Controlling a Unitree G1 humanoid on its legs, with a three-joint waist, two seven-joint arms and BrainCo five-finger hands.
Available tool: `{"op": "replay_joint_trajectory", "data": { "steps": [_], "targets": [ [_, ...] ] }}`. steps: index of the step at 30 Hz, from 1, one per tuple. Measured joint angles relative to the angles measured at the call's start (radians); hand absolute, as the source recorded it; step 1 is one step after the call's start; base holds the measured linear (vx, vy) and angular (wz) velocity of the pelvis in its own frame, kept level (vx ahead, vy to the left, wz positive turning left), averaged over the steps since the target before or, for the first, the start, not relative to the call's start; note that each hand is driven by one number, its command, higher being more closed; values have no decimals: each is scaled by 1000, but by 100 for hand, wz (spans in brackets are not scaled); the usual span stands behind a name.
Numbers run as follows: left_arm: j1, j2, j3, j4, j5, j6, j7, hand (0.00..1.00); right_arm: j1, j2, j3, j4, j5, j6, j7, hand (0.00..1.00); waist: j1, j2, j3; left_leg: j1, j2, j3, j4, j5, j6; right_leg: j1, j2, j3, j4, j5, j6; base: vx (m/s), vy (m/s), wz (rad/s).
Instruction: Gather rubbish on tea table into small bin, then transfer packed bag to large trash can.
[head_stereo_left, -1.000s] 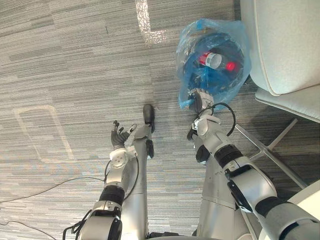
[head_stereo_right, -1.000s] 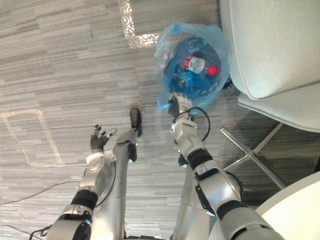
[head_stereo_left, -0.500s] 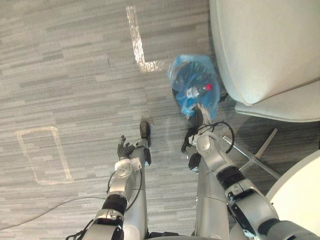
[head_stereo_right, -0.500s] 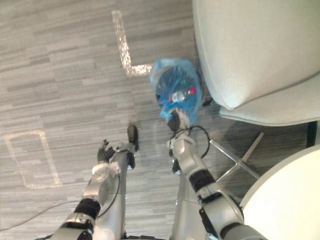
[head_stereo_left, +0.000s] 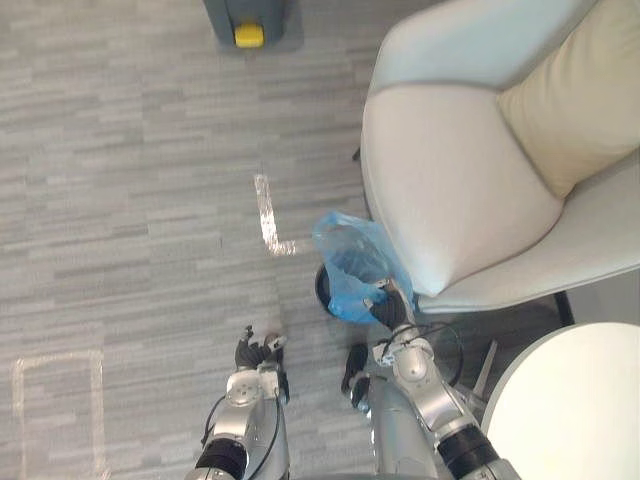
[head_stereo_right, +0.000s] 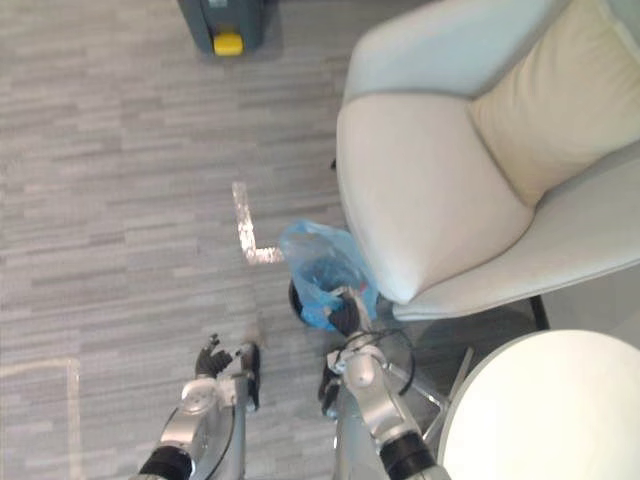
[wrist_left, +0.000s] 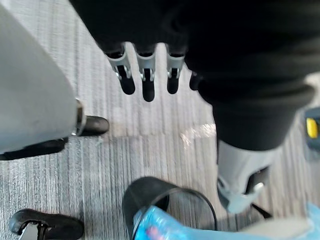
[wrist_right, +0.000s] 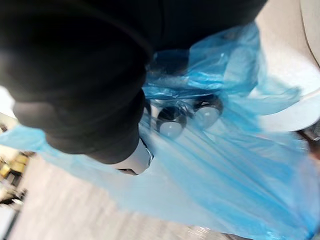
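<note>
A blue plastic bag (head_stereo_left: 352, 262) is being lifted out of the small black bin (head_stereo_left: 323, 288) on the carpet, right against the front of the armchair. My right hand (head_stereo_left: 388, 310) is at the bag's near edge, its fingers (wrist_right: 172, 120) curled into the blue film (wrist_right: 225, 165). My left hand (head_stereo_left: 250, 352) hangs to the left of the bin over bare carpet, its fingers (wrist_left: 145, 80) straight and holding nothing. The bin's rim (wrist_left: 150, 187) and a bit of the bag (wrist_left: 165, 227) show past them. A grey large trash can with a yellow pedal (head_stereo_left: 247, 20) stands at the far edge.
A pale armchair (head_stereo_left: 470, 190) with a beige cushion (head_stereo_left: 570, 90) stands on the right, its seat overhanging the bin. A white round table (head_stereo_left: 570, 410) is at the near right. A silvery tape corner (head_stereo_left: 268, 218) and a tape outline (head_stereo_left: 55, 400) mark the grey carpet.
The camera has risen and tilted forward, bringing the armchair and the large can into view. My right hand stays on the bag, whose mouth looks more gathered. The left hand stays open.
</note>
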Motion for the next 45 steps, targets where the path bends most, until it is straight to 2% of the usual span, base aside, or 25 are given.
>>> {"op": "replay_joint_trajectory", "data": {
  "steps": [3,6,10,13,18,20,23,28,32,37,40,45],
  "targets": [
    [14,12,-28,37,33,13,-12,0,34,8,-6,0,20,-2,24,100,-10,0,-56,65,-15,-1,-86,34,-5,61,10,4,-87,36,8,97,15,-5],
    [16,25,-43,41,48,19,-19,0,33,2,-22,1,22,-6,41,100,-18,1,-67,129,-22,2,-160,64,-6,136,27,12,-194,91,13,100,26,-9],
    [51,75,-103,-86,70,23,-40,0,37,-26,-34,0,51,-12,81,100,-26,8,-102,201,-37,2,-210,77,-3,230,35,23,-306,142,26,53,41,-5],
    [81,121,-161,-229,105,17,-63,0,43,-61,-25,-19,68,-20,110,100,-30,16,-119,253,-51,4,-234,78,-1,284,30,31,-338,150,32,12,50,-4],
    [117,199,-237,-424,116,-18,-107,0,58,-188,29,-176,140,-68,173,100,-32,19,-172,311,-69,23,-296,83,7,310,23,71,-379,173,40,-3,36,-21],
    [122,239,-269,-492,116,-30,-125,0,56,-235,37,-217,175,-84,190,100,-39,19,-173,338,-74,24,-307,85,11,337,22,75,-394,180,43,11,15,-9],
    [124,292,-297,-554,130,-54,-130,0,55,-280,56,-242,236,-96,211,100,-53,20,-202,355,-80,25,-331,89,11,340,21,84,-399,181,45,20,12,-7],
    [117,342,-333,-617,191,-60,-145,0,25,-325,91,-278,332,-98,232,100,-66,20,-207,382,-87,43,-351,94,17,360,21,105,-425,199,47,21,4,-13],
    [82,361,-373,-642,205,-62,-148,0,-17,-345,114,-329,375,-108,232,100,-75,19,-208,402,-90,52,-363,95,18,371,21,119,-428,200,48,4,8,-9],
    [17,363,-423,-697,230,-96,-149,0,-63,-345,131,-343,455,-109,233,100,-77,21,-221,416,-100,60,-380,99,23,371,20,125,-425,199,49,-5,8,-4],
    [8,357,-449,-698,243,-97,-150,0,-69,-342,154,-346,463,-109,234,100,-77,22,-234,426,-103,66,-393,102,23,372,20,130,-424,198,51,10,2,-6],
    [5,315,-496,-695,265,-96,-151,0,-103,-268,169,-346,500,-109,234,100,-83,21,-236,437,-103,75,-400,103,24,373,20,143,-424,198,51,-2,-1,-6]
  ]
}}
